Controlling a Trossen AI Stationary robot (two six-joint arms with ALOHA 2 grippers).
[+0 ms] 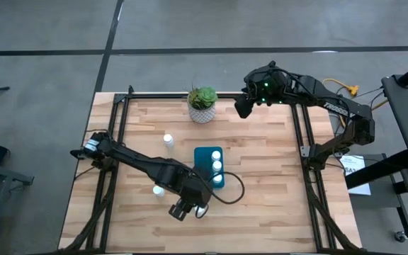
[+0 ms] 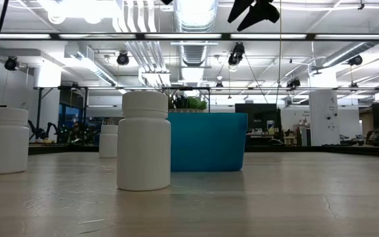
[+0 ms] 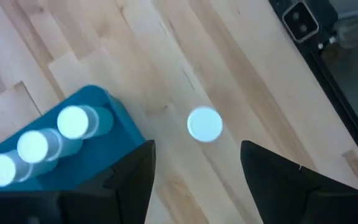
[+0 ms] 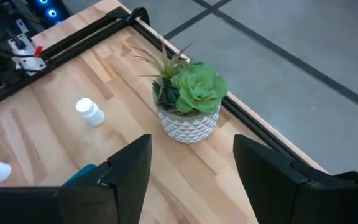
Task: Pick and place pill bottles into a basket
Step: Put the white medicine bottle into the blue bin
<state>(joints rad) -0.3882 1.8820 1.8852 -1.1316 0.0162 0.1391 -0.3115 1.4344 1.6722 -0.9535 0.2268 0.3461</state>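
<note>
Nearest the low camera stands a small white cylindrical pill bottle [image 2: 144, 140] on the pale wooden table [image 1: 261, 177], with the teal-blue rectangular plastic basket [image 2: 208, 141] just behind it. Three white-capped bottles [image 3: 35, 146] sit in a row inside that basket. Just off the basket's near corner, the left gripper [image 3: 194, 168] hovers over the lone bottle [image 3: 204, 124], its dark fingers [image 3: 135, 177] spread apart on either side with nothing between them. Another bottle [image 1: 168, 141] stands apart from the basket on its left side, and one more [image 1: 159, 190] shows beside the left arm. Beyond the basket, by the table's far edge, is a white patterned pot with a green plant [image 1: 202, 105]. The right gripper [image 4: 191, 177] waits near that pot, fingers parted and empty, bare board between
</note>
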